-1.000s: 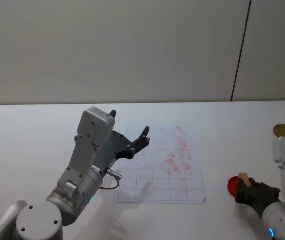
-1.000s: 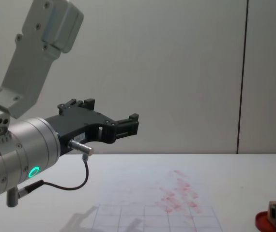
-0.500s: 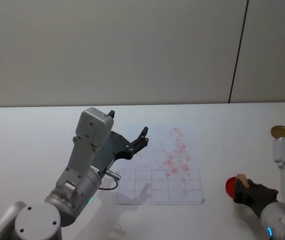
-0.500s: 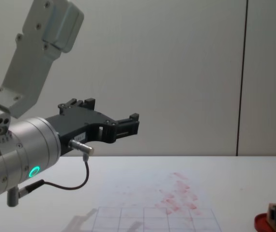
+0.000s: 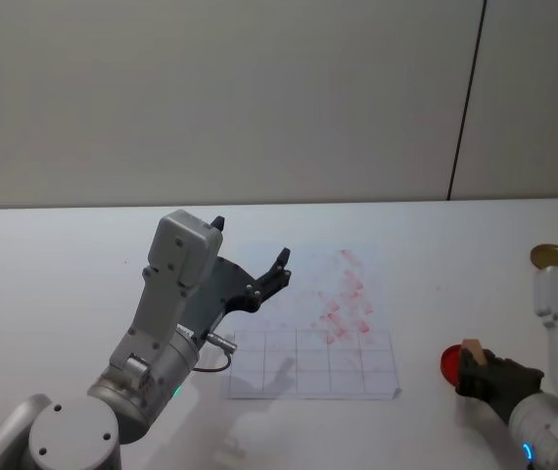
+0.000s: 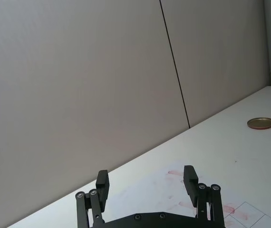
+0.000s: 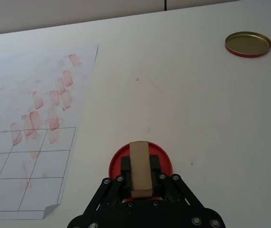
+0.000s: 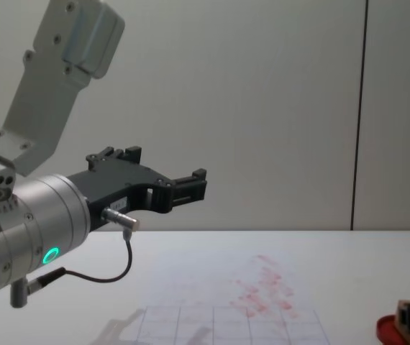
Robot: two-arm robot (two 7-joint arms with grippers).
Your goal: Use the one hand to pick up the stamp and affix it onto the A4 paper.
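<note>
Inking appears to be the step in hand. The right end effector (image 7: 140, 167) is clenched on the stamp (image 7: 140, 159), held upright over the red ink pad (image 7: 118, 166) on the bench (image 7: 197, 95), near the right of the A4 paper (image 7: 40, 118). Contact with the pad cannot be confirmed. The left end effector (image 6: 145, 176) hangs released above the paper's left part. The next move probably calls for lifting the stamp, carrying it over the paper and pressing it onto an unmarked cell.

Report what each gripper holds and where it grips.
Right gripper: the stamp, fingers clamping its two long sides, over the ink pad. Left gripper: nothing, fingers open.
</note>
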